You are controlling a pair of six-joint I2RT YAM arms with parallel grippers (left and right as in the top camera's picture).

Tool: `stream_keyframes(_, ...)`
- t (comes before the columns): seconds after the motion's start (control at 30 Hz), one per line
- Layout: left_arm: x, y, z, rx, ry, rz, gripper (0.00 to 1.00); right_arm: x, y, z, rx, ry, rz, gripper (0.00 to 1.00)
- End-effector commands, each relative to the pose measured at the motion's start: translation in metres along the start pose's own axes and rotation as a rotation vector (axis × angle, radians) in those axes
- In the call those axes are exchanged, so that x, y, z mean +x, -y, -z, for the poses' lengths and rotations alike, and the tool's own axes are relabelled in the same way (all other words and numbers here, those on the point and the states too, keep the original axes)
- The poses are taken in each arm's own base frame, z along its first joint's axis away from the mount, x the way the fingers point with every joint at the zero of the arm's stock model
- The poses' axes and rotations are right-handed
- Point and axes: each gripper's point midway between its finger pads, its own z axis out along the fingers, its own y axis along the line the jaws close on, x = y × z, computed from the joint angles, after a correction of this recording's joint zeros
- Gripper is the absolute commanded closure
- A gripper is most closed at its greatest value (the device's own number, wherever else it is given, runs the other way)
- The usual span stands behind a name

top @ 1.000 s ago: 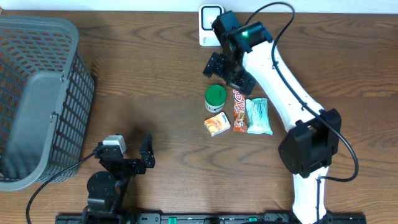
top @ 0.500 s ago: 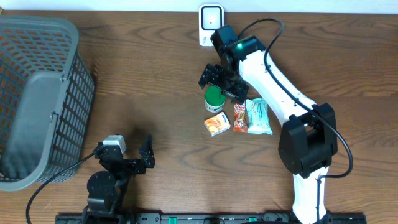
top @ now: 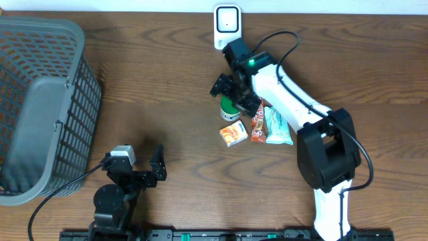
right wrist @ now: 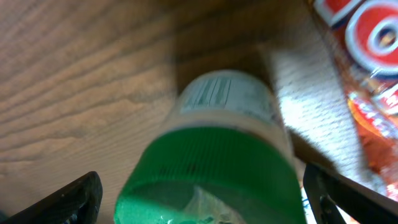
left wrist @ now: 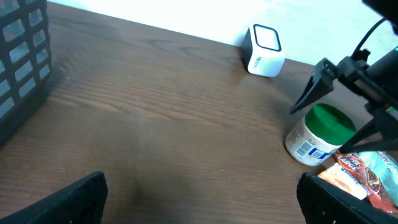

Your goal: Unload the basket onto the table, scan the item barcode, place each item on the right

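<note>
1 jar (left wrist: 318,132), 3 packets (top: 278,127) (1 scanner (top: 227,21))

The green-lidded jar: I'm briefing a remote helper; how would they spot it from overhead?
On the wooden table, find the white scanner at the far edge. Below it sits a cluster of four small items; the jar is nearest the scanner, the only round one with a green lid, among flat packets and an orange box.
</note>
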Motion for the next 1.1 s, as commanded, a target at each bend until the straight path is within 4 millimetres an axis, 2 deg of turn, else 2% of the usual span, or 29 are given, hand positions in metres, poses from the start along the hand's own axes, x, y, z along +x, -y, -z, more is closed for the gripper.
stream_keyframes(0.0, 0.012, -0.002, -0.001, 0.000, -0.040, 0.012, 0.02, 0.009, -0.001, -0.001, 0.034, 0.055, -0.047, 0.06)
stream_keyframes(0.17, 0.012, -0.002, -0.001, 0.000, -0.040, 0.012, 0.02, 0.011, -0.002, -0.002, 0.060, 0.103, -0.031, 0.17)
stream_keyframes(0.2, 0.012, -0.002, -0.001, 0.000, -0.040, 0.012, 0.02, 0.010, 0.000, -0.002, 0.070, 0.116, -0.028, 0.23)
stream_keyframes(0.27, 0.012, -0.002, -0.001, 0.000, -0.040, 0.012, 0.02, 0.009, 0.003, -0.002, 0.088, 0.129, -0.026, 0.29)
stream_keyframes(0.47, 0.012, -0.002, -0.001, 0.000, -0.040, 0.012, 0.02, 0.011, 0.010, -0.001, 0.115, 0.118, 0.007, 0.36)
stream_keyframes(0.6, 0.012, -0.002, -0.001, 0.000, -0.040, 0.012, 0.02, 0.008, 0.005, -0.002, 0.107, 0.121, 0.165, 0.42)
stream_keyframes(0.7, 0.012, -0.002, -0.001, 0.000, -0.040, 0.012, 0.02, 0.007, 0.004, -0.001, 0.116, 0.111, 0.408, 0.43)
stream_keyframes(0.87, 0.012, -0.002, -0.001, 0.000, -0.040, 0.012, 0.02, 0.014, 0.017, 0.001, 0.179, 0.045, 0.789, 0.41)
stream_keyframes(0.93, 0.012, -0.002, -0.001, 0.000, -0.040, 0.012, 0.02, 0.017, 0.023, 0.003, 0.202, 0.012, 0.878, 0.36)
stream_keyframes(0.97, 0.012, -0.002, -0.001, 0.000, -0.040, 0.012, 0.02, 0.019, 0.026, 0.005, 0.210, -0.001, 0.915, 0.31)
stream_keyframes(1.03, 0.012, -0.002, -0.001, 0.000, -0.040, 0.012, 0.02, 0.020, 0.027, 0.008, 0.214, -0.009, 0.943, 0.09)
stream_keyframes(1.07, 0.012, -0.002, -0.001, 0.000, -0.040, 0.012, 0.02, 0.020, 0.025, 0.011, 0.213, -0.007, 0.946, 0.01)
